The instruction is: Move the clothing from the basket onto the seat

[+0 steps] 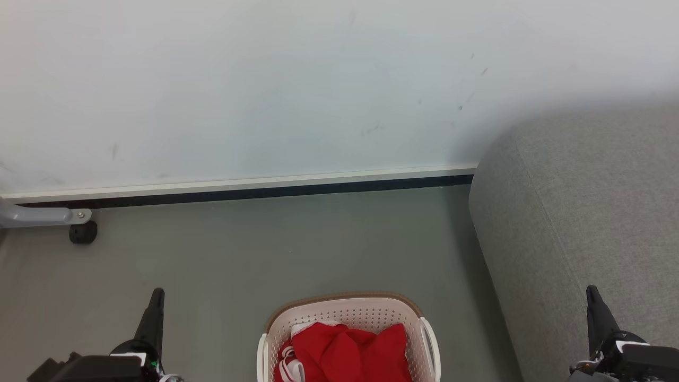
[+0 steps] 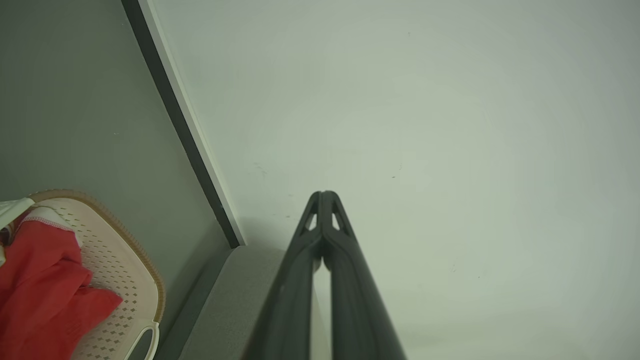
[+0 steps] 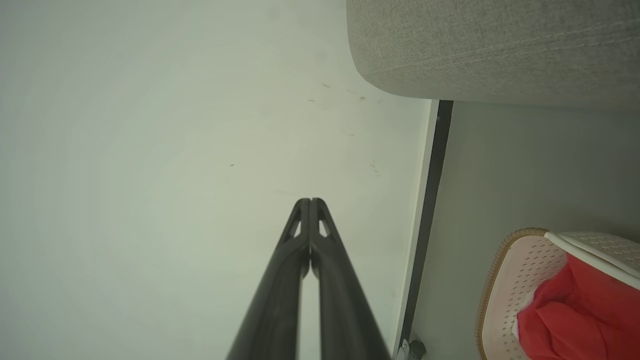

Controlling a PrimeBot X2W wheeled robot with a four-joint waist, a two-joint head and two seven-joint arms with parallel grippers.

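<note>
The cream-white basket (image 1: 347, 309) with a brown rim sits on the floor at the bottom middle of the head view, with the red clothing (image 1: 350, 353) bunched inside it. The grey sofa seat (image 1: 583, 223) fills the right side. My left gripper (image 1: 157, 294) rises at the lower left, shut and empty, well left of the basket. Over the sofa's near edge at the lower right, my right gripper (image 1: 592, 291) is shut and empty too. The left wrist view has the basket (image 2: 125, 280), the clothing (image 2: 45, 295) and my shut left gripper (image 2: 324, 194). The right wrist view has the basket (image 3: 515, 280), clothing (image 3: 585, 315) and shut right gripper (image 3: 310, 201).
A white wall (image 1: 265, 90) with a dark baseboard (image 1: 265, 192) runs behind the grey floor (image 1: 265, 249). A grey metal leg on a black caster (image 1: 83, 232) stands at the left by the wall.
</note>
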